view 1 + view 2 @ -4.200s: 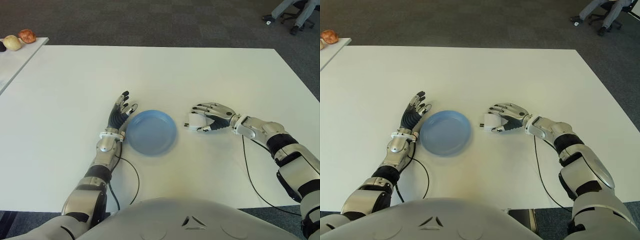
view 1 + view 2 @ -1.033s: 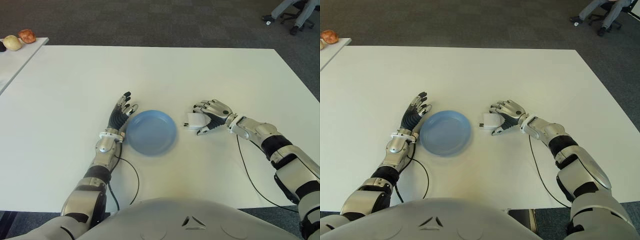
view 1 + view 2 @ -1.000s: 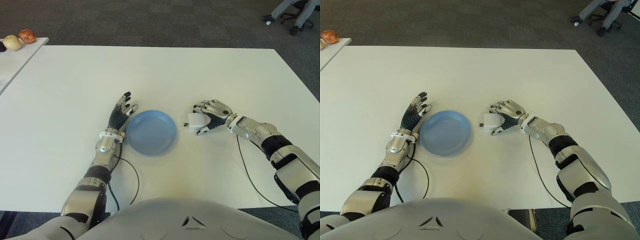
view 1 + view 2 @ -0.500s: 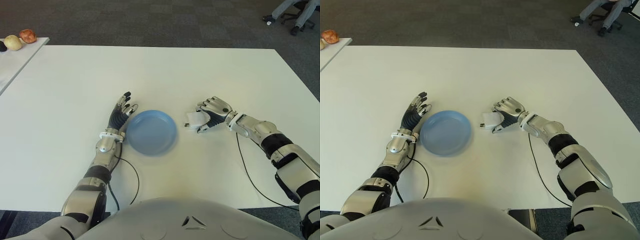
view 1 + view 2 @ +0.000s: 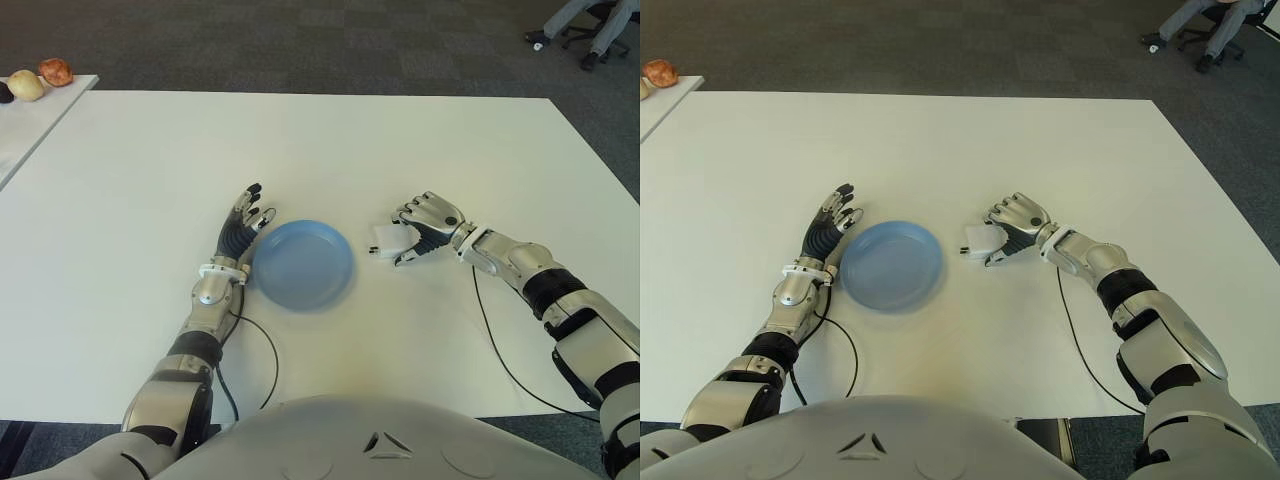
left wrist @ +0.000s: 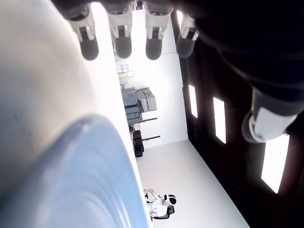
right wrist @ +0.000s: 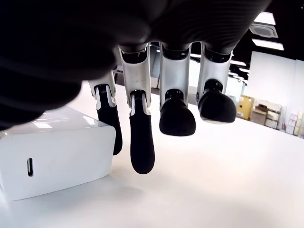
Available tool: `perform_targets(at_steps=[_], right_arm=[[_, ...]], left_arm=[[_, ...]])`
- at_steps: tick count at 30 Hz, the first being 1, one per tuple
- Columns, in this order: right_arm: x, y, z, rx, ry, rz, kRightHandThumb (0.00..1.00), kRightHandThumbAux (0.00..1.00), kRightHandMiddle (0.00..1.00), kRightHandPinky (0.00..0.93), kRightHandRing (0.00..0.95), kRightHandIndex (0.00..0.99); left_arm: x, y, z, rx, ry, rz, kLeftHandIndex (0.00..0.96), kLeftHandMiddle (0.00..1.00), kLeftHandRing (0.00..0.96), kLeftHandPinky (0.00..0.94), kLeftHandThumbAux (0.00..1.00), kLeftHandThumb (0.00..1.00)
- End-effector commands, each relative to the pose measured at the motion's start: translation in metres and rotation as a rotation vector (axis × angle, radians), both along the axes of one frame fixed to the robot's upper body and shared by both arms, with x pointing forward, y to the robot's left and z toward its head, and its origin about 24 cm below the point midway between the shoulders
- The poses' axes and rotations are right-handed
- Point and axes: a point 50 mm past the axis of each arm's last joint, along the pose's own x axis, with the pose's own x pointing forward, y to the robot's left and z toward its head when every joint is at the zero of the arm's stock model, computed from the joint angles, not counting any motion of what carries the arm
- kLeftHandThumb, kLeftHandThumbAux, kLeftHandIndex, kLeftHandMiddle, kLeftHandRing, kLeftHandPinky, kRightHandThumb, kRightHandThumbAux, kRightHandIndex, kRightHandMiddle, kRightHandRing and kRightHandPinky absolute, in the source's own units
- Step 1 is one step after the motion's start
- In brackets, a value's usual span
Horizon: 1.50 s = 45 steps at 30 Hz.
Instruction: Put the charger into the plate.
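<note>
Now our right hand (image 5: 428,222) curls its fingers around the white charger (image 5: 389,239), bare table (image 5: 400,150) separating it from the blue plate's (image 5: 302,264) rim; our left hand (image 5: 240,229) lies released beside the plate's left edge.

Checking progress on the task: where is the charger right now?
The charger sits on the white table, just right of the blue plate, under the right hand's curled fingers.

Over the last few seconds the right hand (image 5: 428,222) drew back a little toward the far side of the worktop (image 5: 400,150) and turned, its fingers (image 7: 141,142) curling more steeply down around the charger (image 5: 391,239). The charger tipped slightly under them and shifted a touch farther from the plate (image 5: 302,264).
</note>
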Motion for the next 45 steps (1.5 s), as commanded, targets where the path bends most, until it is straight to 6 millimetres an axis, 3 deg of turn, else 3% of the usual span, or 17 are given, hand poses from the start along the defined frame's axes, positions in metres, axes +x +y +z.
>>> perform_targets(at_steps=[1,12,19,27,45], right_arm=[[-0.008,-0.016,-0.013,-0.108,0.034,-0.038,0.846,0.677,0.542,0.823,0.819,0.408],[-0.006,-0.018,-0.006,-0.096,0.009,-0.051,0.846,0.677,0.540,0.828,0.818,0.407],[0.001,-0.009,0.026,-0.014,-0.059,-0.045,0.846,0.677,0.538,0.834,0.822,0.406],[-0.003,0.007,0.060,0.098,-0.140,0.005,0.848,0.677,0.537,0.846,0.831,0.404],[-0.011,0.034,0.101,0.147,-0.152,0.053,0.849,0.677,0.542,0.851,0.845,0.404]], left_arm=[[-0.036,-0.002,-0.036,0.010,0.179,0.010,0.076,0.076,0.056,0.051,0.456,0.000],[-0.035,-0.003,-0.036,0.009,0.181,0.016,0.082,0.083,0.060,0.054,0.453,0.000],[-0.035,-0.002,-0.036,0.009,0.194,0.019,0.074,0.080,0.055,0.046,0.456,0.000],[-0.034,0.000,-0.036,0.003,0.193,0.042,0.051,0.072,0.049,0.035,0.460,0.000],[-0.033,-0.002,-0.037,0.001,0.193,0.057,0.057,0.081,0.056,0.039,0.471,0.000]])
